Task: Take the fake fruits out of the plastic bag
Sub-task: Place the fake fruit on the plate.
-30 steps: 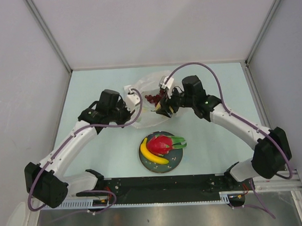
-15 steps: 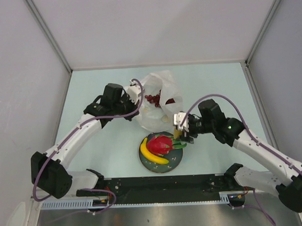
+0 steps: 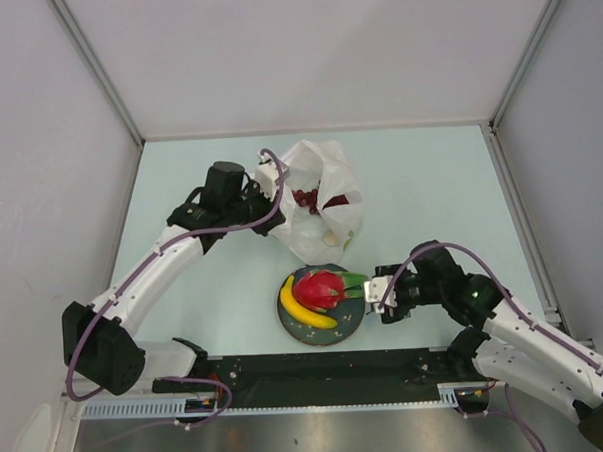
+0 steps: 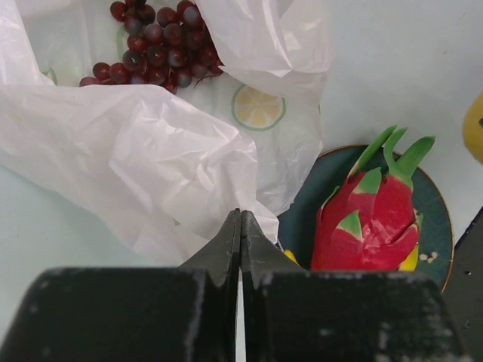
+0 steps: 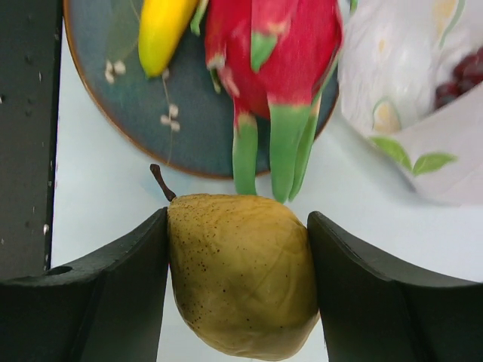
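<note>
The fruits (image 3: 319, 290) are part-way out: banana (image 3: 307, 315) and dragon fruit (image 4: 370, 219) lie on the plate (image 3: 348, 320), the right tool (image 5: 238, 302) clamps a pear (image 5: 238, 256) beside it, and grapes (image 4: 155, 45) sit inside the bag (image 4: 151, 166), pinched by the closed left tool (image 4: 240, 226).

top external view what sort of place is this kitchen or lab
Most likely a robot lab test cell, not a kitchen: bare grey panel walls box in a pale table, a left arm and right arm bolted at its near edge, toy-looking fruit on a plate.
</note>
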### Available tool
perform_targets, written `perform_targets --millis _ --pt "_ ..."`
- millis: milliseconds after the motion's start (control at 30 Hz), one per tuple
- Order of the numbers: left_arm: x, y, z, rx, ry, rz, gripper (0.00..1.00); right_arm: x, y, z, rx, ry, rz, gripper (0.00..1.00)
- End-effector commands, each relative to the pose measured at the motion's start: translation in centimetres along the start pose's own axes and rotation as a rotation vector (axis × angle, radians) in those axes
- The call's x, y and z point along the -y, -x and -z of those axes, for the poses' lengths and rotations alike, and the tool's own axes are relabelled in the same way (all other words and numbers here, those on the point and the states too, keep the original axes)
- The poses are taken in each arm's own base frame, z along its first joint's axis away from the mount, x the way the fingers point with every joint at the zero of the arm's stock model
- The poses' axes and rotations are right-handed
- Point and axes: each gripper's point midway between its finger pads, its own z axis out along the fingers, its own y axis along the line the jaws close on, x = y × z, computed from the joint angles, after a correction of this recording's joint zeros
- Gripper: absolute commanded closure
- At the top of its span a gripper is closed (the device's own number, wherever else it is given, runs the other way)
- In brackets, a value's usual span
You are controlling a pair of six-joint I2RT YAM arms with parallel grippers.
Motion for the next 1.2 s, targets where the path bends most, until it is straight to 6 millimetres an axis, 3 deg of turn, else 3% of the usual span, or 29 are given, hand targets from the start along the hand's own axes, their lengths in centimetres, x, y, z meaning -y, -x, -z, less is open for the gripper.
perform_targets --millis 0,67,200,333,567,867,1033,1167 --pt "0.7 1.9 0.1 0.068 -0.045 0.024 1.0 2.0 3.0 -1.6 0.074 -0.066 0.035 1.0" --pt "1.0 2.2 0.1 0.075 -0.058 0.027 1.0 3.7 3.6 -2.6 0.073 -0.141 -0.095 1.0" --pt "1.3 2.0 0.2 0.07 -0.074 0.038 0.99 2.5 4.9 -3.1 0.114 -0.111 -0.246 1.0" --pt "1.6 1.7 0.1 0.069 -0.086 0.054 1.0 -0.7 4.7 -2.7 0.094 0.001 -0.247 1.0" --pt "1.4 1.5 0.2 0.06 -0.077 0.053 1.0 -0.9 7.5 -4.2 0.201 -0.001 -0.26 1.0" --pt "0.9 0.7 0.2 0.024 -0.049 0.036 1.0 -0.4 7.7 -7.2 0.309 -0.06 -0.158 1.0" --pt "0.9 0.1 0.2 0.003 -0.051 0.042 1.0 -1.1 8.3 -8.1 0.348 -0.09 -0.167 1.0" --pt "0.9 -0.1 0.0 -0.006 -0.051 0.04 1.0 -2.0 7.4 -8.5 0.33 -0.078 -0.182 0.98"
